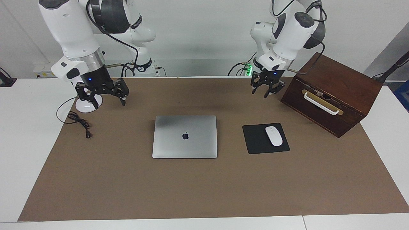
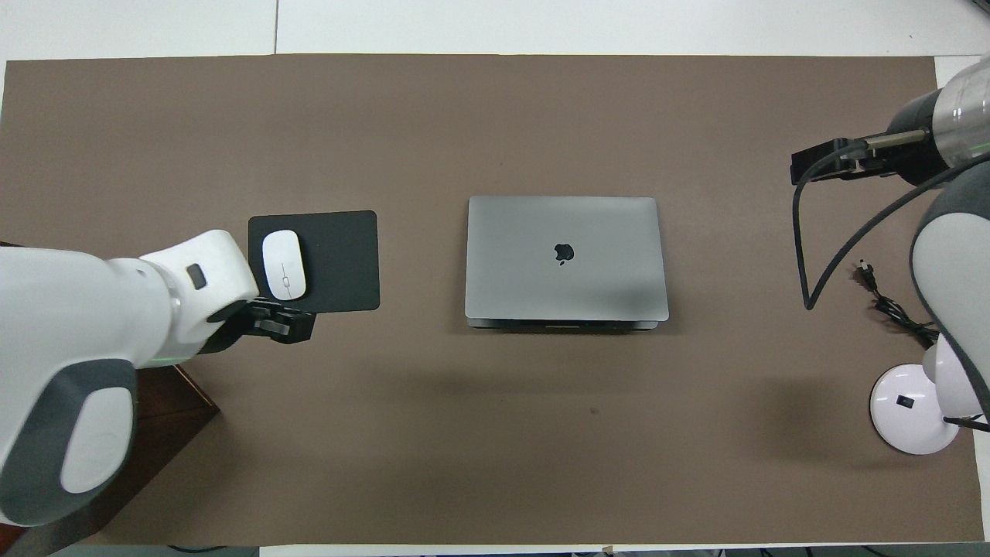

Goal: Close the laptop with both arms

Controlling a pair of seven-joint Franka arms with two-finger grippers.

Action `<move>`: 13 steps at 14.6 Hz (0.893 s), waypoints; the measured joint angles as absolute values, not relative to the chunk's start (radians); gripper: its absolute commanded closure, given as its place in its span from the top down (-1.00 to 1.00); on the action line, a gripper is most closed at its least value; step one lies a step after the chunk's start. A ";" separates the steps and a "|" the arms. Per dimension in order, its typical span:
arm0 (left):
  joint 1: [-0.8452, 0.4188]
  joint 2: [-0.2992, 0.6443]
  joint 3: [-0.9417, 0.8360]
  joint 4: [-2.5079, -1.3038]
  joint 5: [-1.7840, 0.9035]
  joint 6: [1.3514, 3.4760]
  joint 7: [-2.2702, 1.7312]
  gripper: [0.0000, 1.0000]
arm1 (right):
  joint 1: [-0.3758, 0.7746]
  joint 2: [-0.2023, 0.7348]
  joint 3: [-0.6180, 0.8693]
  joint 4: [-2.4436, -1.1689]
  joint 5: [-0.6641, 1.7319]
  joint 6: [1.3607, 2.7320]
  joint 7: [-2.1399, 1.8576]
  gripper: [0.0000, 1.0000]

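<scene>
The silver-grey laptop lies flat on the brown mat at the table's middle. Its lid is down and the dark apple logo faces up; it also shows in the overhead view. My right gripper hangs open and empty above the mat's edge nearest the robots, toward the right arm's end, apart from the laptop. My left gripper hangs open and empty above the mat beside the wooden box, also apart from the laptop. In the overhead view the left gripper shows beside the mouse pad.
A dark wooden box with a white handle stands toward the left arm's end. A black mouse pad with a white mouse lies beside the laptop. A white round base and a black cable lie under the right gripper.
</scene>
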State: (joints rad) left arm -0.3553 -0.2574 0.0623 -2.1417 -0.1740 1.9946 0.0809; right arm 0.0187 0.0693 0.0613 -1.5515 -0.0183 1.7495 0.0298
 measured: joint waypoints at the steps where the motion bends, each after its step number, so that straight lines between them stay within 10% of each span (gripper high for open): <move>1: -0.311 -0.258 0.063 -2.121 -0.174 1.968 0.081 1.00 | 0.018 0.043 0.061 -1.580 -0.033 1.752 0.037 1.00; 13: -0.037 -0.252 0.064 -2.015 -0.157 1.933 0.083 1.00 | 0.013 -0.092 -0.022 -1.636 -0.043 1.736 -0.150 1.00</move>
